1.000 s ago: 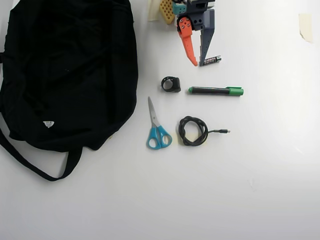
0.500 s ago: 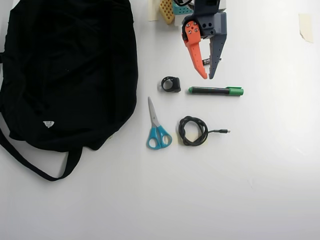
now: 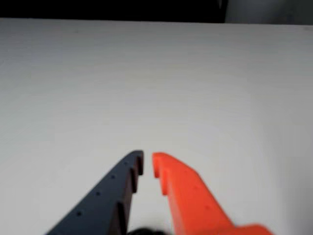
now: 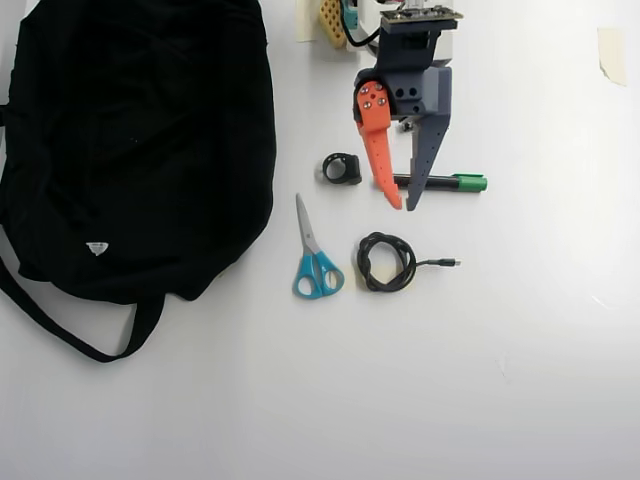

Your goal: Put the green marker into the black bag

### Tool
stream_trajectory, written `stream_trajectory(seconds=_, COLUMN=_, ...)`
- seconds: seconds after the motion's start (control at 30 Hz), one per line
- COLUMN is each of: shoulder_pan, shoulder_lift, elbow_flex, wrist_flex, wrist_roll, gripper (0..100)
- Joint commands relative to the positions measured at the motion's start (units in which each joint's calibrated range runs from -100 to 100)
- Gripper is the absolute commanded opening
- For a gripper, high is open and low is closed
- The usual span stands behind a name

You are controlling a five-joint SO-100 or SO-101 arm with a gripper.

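Note:
The green marker [image 4: 452, 182] lies flat on the white table in the overhead view, its green cap pointing right. Its left end passes under my dark blue finger. My gripper [image 4: 405, 205] hangs over that left end, its orange and dark blue fingers almost together with nothing between them. In the wrist view the gripper [image 3: 147, 164] shows only bare white table ahead of its tips; the marker is not in that view. The black bag [image 4: 140, 130] lies floppy at the far left, with a white tag and a strap trailing below it.
In the overhead view, blue-handled scissors [image 4: 315, 255] and a coiled black cable [image 4: 385, 262] lie just below my gripper. A small black object [image 4: 343, 168] sits to its left. The arm's base [image 4: 405, 30] stands at the top edge.

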Motion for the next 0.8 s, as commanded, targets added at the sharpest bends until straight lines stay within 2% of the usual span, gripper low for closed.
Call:
stream_trajectory(seconds=0.0, shoulder_pan=0.33, shoulder_lift=4.45, elbow_flex=-9.20, wrist_flex=-1.26, wrist_roll=0.44, gripper=2)
stream_trajectory(seconds=0.1, shoulder_pan=0.40, shoulder_lift=8.52, elbow_flex=-14.23, wrist_flex=-1.26, wrist_roll=1.22, gripper=2)
stream_trajectory(seconds=0.23, shoulder_pan=0.25, shoulder_lift=13.33, elbow_flex=-20.79, wrist_flex=-1.26, wrist_roll=5.73, gripper=2)
stream_trajectory(seconds=0.77, shoulder_pan=-0.12, shoulder_lift=14.99, elbow_flex=-20.79, wrist_flex=-6.77, wrist_roll=5.89, gripper=2)
